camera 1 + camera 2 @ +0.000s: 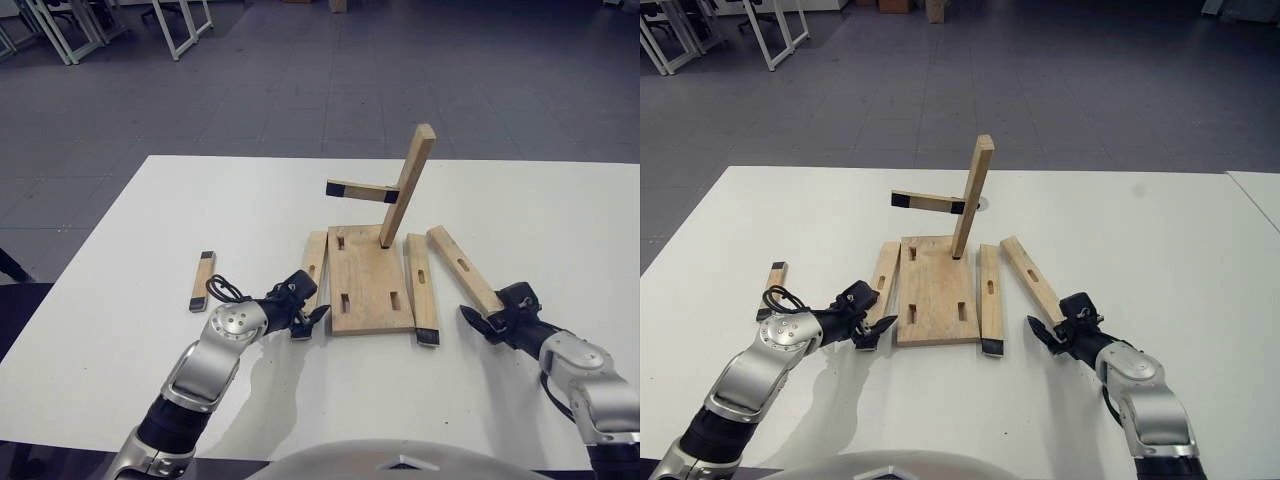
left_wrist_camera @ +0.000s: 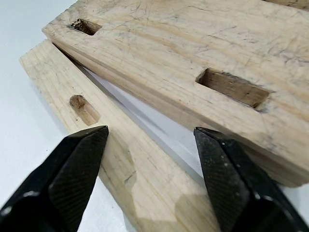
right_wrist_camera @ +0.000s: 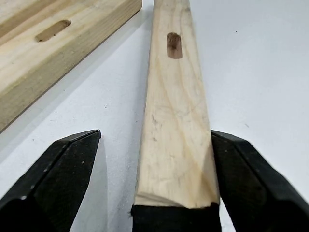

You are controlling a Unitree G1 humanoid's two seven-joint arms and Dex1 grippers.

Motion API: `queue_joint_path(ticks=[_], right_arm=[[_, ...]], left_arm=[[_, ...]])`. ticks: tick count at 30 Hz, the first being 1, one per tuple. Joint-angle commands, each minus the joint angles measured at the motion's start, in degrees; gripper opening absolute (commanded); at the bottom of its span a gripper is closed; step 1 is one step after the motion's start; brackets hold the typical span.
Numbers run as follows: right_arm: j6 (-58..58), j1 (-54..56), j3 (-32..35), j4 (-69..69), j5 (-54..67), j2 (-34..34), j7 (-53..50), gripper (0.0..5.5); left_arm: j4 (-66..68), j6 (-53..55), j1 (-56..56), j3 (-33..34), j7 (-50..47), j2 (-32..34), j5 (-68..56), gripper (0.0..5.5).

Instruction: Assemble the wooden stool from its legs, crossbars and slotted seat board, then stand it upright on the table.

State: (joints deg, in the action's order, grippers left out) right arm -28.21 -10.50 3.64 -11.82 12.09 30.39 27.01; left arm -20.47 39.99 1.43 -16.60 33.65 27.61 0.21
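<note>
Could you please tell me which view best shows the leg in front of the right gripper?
The right wrist view: the leg lies close up between the fingers of the open right gripper, its slot and black end cap plain. Both eye views show it whole but small, lying slanted right of the seat board.

Rounded silver-grey metal arm shells (image 1: 200, 370) end in black wrists. A thin black cable (image 1: 222, 290) loops at eleven o'clock of the left arm's round joint (image 1: 237, 322). The black left pincer (image 2: 150, 129) and right pincer (image 3: 155, 133) have wedge-shaped, cross-hatched fingers (image 2: 77, 169).
</note>
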Motion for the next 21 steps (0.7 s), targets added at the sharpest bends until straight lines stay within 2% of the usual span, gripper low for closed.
queue_joint_path(ticks=[1, 3, 10, 14, 21], right_arm=[[1.3, 0.5, -0.7, 2.8, -3.5, -0.2, -2.3, 3.89], [1.5, 0.7, -0.8, 3.8, -3.7, -1.0, -3.0, 3.89], [0.2, 2.7, -0.3, 8.0, -2.3, -3.2, -2.5, 2.72], [0.8, 7.6, 1.6, 8.5, -0.8, -4.4, -3.5, 2.04], [-1.9, 21.2, 10.4, 4.2, 9.9, -8.3, -5.9, 2.03]], left_arm=[[1.3, 0.6, -0.8, 0.9, -0.9, 1.1, 0.4, 3.29], [2.1, 0.8, -2.1, 2.2, -2.1, 1.9, 1.0, 3.29], [5.2, 1.6, -4.3, 6.1, -5.3, 1.3, 0.3, 3.29], [9.0, 0.6, -3.6, 8.7, -7.5, 0.8, 0.4, 3.29], [13.1, -4.5, 3.1, 15.1, -10.8, -1.8, -1.8, 3.29]])
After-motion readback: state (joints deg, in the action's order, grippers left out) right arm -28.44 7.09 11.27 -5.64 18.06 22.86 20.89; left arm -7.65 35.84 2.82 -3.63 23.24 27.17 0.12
